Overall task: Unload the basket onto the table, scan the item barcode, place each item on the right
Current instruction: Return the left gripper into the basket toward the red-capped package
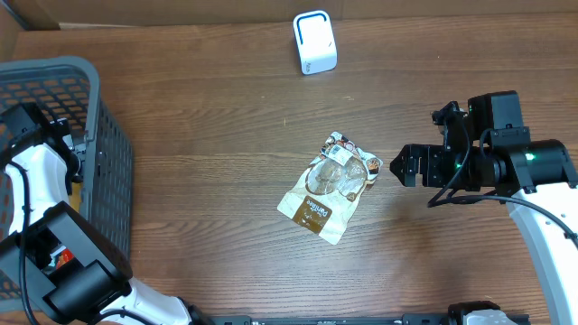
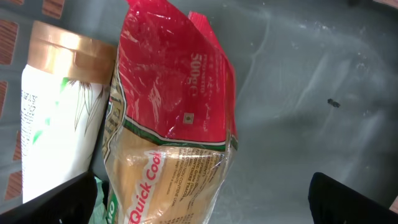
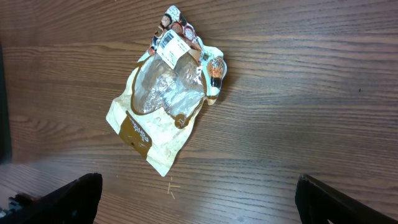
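A beige snack packet (image 1: 327, 187) with a clear window lies flat on the wooden table, mid-table. Its white barcode label (image 3: 169, 41) faces up near one end. A small white scanner (image 1: 314, 42) stands at the far edge. My right gripper (image 1: 402, 168) hovers just right of the packet, open; in the right wrist view the right gripper (image 3: 199, 205) is short of the packet (image 3: 166, 106), nothing between its fingers. My left gripper (image 2: 205, 199) is down inside the basket, open, its dark fingers (image 2: 50, 202) either side of a red and tan bag (image 2: 171, 124).
A grey mesh basket (image 1: 99, 153) fills the left edge of the table, with the left arm reaching into it. Inside, a white container with a copper lid (image 2: 56, 106) lies beside the bag. A cardboard box edge runs along the far left corner.
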You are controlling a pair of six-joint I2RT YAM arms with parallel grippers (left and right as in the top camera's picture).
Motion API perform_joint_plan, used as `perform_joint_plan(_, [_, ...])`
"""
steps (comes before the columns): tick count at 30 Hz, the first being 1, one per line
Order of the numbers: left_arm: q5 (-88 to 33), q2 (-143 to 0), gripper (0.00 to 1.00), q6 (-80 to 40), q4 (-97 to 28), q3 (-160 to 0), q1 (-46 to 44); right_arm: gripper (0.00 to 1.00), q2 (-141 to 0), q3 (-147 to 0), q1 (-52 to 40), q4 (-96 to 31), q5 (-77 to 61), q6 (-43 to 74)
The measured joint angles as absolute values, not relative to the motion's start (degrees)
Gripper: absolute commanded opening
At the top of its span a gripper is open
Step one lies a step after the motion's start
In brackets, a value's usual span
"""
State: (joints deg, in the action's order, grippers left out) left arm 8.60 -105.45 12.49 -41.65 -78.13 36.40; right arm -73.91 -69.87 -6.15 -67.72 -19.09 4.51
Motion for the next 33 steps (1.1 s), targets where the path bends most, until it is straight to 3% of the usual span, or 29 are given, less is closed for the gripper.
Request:
perform_joint_plan(3, [8.6,-105.8,0.99,13.7,-41.7,-78.1,36.6,1.00,-73.9,-69.9,-6.2,-67.7,-19.1,4.5])
perform_joint_plan(11, [10.2,-110.6,0.86,15.9,-41.1,-78.1,36.9,1.00,-73.9,-69.9,-6.2,-67.7,-19.1,4.5])
perform_joint_plan(14, [11.3,-110.7,0.70,16.7,-41.1,-78.1,37.0,1.00,-73.9,-69.9,-6.2,-67.7,-19.1,4.5])
perform_joint_plan(16, [11.7,-110.7,0.39,16.8,-41.1,-78.1,37.3,1.00,-73.9,-69.9,-6.2,-67.7,-19.1,4.5])
perform_joint_plan(18, [12.3,-110.7,0.25,16.6,-41.0,-78.1,37.6,1.00,-73.9,-69.9,-6.2,-67.7,-19.1,4.5])
perform_joint_plan(20, [12.7,-110.7,0.04,16.5,-41.3,-78.2,37.6,1.00,-73.9,-69.9,-6.2,-67.7,-19.1,4.5])
perform_joint_plan(22, [13.0,-110.7,0.04,16.8,-41.6,-78.5,37.6,1.00,-73.9,-69.9,-6.2,-67.7,-19.1,4.5])
perform_joint_plan(24, [13.1,-110.4,0.13,16.4,-42.0,-78.9,37.6,1.00,-73.9,-69.9,-6.2,-67.7,-19.1,4.5])
perform_joint_plan(27, [13.2,-110.4,0.04,16.3,-42.2,-78.9,37.6,1.00,-73.9,-69.9,-6.2,-67.7,-19.1,4.5])
perform_joint_plan(33, [13.2,-110.4,0.04,14.2,-43.6,-79.1,37.6,1.00,-73.9,-69.9,-6.2,-67.7,-19.1,4.5])
